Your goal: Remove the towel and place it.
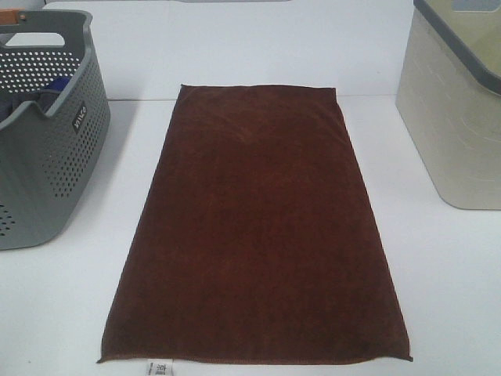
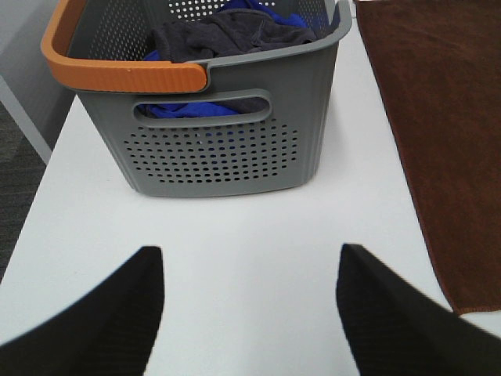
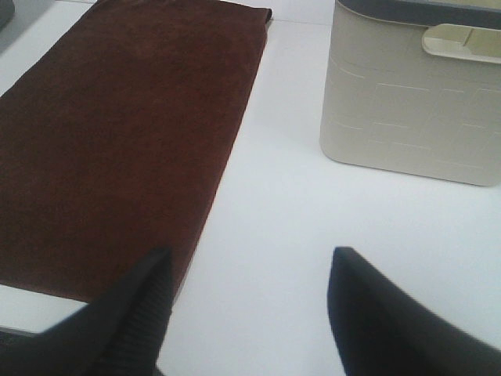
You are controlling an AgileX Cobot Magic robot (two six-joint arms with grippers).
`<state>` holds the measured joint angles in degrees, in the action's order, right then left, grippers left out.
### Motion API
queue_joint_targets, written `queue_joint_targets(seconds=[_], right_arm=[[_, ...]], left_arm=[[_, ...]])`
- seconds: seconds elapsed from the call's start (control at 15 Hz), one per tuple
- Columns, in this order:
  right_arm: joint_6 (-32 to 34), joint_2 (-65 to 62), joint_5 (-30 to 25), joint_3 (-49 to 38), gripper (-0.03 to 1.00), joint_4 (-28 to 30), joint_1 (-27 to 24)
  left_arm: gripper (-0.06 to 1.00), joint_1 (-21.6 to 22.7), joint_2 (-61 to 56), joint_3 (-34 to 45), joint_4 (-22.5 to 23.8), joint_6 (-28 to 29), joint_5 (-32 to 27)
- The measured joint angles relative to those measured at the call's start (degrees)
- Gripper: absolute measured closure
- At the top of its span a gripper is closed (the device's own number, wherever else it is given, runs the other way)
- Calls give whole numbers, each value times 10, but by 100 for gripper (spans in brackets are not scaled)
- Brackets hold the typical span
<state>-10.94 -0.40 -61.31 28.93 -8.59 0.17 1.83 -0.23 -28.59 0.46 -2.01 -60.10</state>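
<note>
I see the towel (image 1: 254,227) lying flat and fully spread on the white surface (image 1: 446,290), in the middle between the two containers. Its small white tag (image 1: 160,367) sticks out at the near hem, close to the left corner. On the left stands a grey perforated basket (image 1: 47,149) with an orange handle (image 2: 117,74); inside it I see dark grey cloth (image 2: 223,35) and a blue cloth (image 2: 188,108). On the right stands a cream bin (image 1: 458,117) with a grey rim. Both are apart from the towel, with bare surface between.

In the left wrist view, the left gripper (image 2: 250,313) has its fingers (image 2: 117,313) spread wide, holding nothing. They hover over bare surface in front of the basket, and the towel's long edge runs just beside the finger on that side, not touching as far as I can tell.

In the right wrist view, the right gripper (image 3: 246,313) also has its fingers (image 3: 383,321) spread and empty. One finger overlaps the near corner of the towel in the picture; I cannot tell if it touches the cloth. The other finger is over bare surface, well apart from the cream bin.
</note>
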Motion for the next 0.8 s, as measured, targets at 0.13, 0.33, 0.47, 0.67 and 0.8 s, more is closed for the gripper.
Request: queue_joint_targets(seconds=[0.13,0.33,0.47,0.67,0.8], right_arm=[[0,0,0,0,40,-1,0],[0,-1,0,0,40,-1,0],[0,-1,0,0,40,-1,0],[0,-1,0,0,40,-1,0],[0,-1,0,0,40,-1,0]], left_arm=[[33,0,0,0,0,0,0],[33,0,0,0,0,0,0],[33,0,0,0,0,0,0],[33,0,0,0,0,0,0],[33,0,0,0,0,0,0]])
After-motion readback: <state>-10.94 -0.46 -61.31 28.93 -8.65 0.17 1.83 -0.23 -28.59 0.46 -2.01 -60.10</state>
